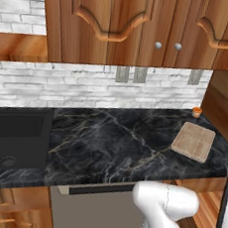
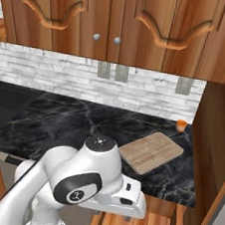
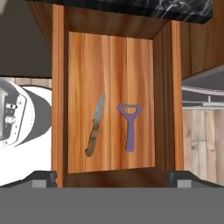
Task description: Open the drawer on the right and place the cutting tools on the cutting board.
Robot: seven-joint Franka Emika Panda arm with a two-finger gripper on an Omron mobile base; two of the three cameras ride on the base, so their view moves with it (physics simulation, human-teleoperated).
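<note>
Directly below: hand (image 3: pixel 112 177) spread wide, empty, over open reddish-brown wooden drawer (image 3: pixel 59 109). Inside, brown-handled knife (image 3: pixel 95 126) beside purple T-shaped peeler (image 3: pixel 129 127), apart. Farther off, on black marble countertop (image 1: pixel 108 140): light tan wooden cutting board (image 1: pixel 193 141), small orange cup (image 1: pixel 197 112) beyond.
</note>
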